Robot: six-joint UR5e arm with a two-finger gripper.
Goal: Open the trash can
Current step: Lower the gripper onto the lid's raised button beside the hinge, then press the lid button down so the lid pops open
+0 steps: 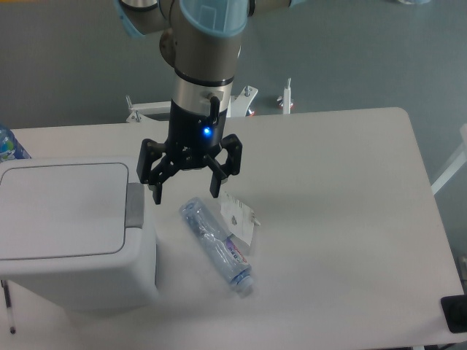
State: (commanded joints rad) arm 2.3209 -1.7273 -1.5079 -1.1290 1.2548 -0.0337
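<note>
One arm is working over a pale worktop [343, 219], and we are recording its black pincer [186, 191] as hanging fingers-down with its two fingers spread wide apart and nothing held between them. A blue light is glowing on the pincer body just above the fingers. The left-hand fingertip in the picture is sitting just beside the upper right corner of the trash can [73, 233], close above the grey push-button [135, 206]; we cannot tell from this single view whether it is touching the rim or hovering over it.

We are noting the trash can at the left edge of the worktop, a boxy white bin with rounded corners. Its flat lid [62, 210] is lying shut and level, and the grey button is showing on the right-hand rim, facing the pincer.

We are also seeing a clear plastic bottle [216, 244] lying on its side on the worktop, just to the right of the bin and below the pincer, running diagonally with its cap end towards the lower right. A small white tag or card [239, 216] is lying against the upper side of the bottle, partly under the right-hand finger in the picture. Part of a blue-labelled object [9, 146] is peeking in at the far left edge behind the bin.
</note>
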